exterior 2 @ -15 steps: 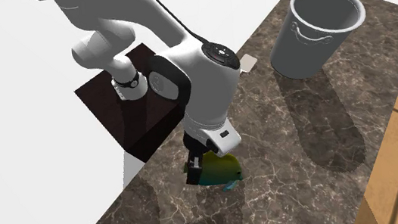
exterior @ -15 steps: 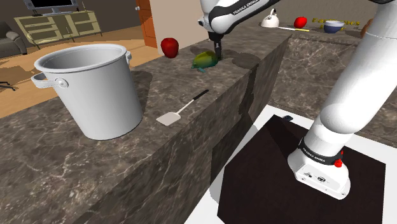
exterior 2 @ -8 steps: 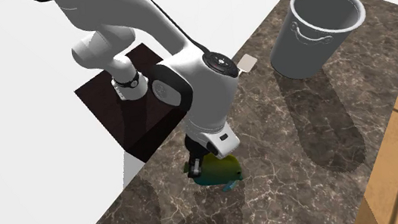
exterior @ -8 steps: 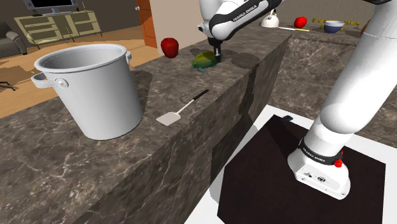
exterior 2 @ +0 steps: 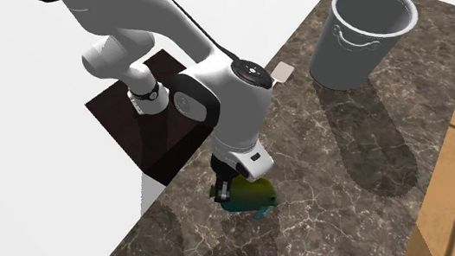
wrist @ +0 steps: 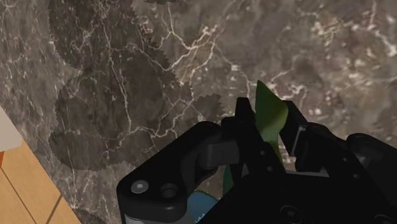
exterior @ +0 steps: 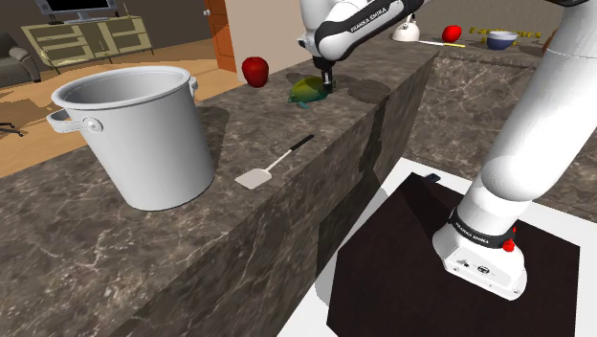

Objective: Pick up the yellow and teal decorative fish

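The black jaws pinch the yellow-green and teal decorative fish: in the wrist view its green fin stands clasped between the 2 fingers. The fish sits low over the dark veined marble counter, under the white arm's wrist. Whether it touches the stone cannot be told. A red apple is near it. A white spatula with a black handle and a large grey metal bucket stand well apart from it.
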Robot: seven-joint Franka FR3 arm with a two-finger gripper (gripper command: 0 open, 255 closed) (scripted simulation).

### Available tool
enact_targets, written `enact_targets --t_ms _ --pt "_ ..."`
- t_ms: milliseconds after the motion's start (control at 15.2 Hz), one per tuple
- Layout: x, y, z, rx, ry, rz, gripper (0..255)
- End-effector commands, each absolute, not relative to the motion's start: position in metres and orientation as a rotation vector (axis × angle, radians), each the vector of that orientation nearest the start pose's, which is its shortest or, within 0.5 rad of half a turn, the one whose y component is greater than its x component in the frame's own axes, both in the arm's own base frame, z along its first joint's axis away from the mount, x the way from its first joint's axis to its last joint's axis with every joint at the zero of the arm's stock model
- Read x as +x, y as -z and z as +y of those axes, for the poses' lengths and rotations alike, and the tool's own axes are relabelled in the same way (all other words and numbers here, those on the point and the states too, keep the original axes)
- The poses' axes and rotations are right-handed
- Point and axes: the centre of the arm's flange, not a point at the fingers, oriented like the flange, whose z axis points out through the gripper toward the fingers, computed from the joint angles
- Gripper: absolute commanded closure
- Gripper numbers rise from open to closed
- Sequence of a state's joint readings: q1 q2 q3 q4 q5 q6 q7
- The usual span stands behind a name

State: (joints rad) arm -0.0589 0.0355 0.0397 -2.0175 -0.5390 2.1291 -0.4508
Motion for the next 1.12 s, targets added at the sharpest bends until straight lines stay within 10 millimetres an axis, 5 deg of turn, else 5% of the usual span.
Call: enact_targets --t_ms 0,1056 --pt "0.571 -0.451 -0.033 -3.387 -0.067 -1.249 255" --pt "0.571 -0.526 -0.033 -3.387 -0.067 -1.249 255"
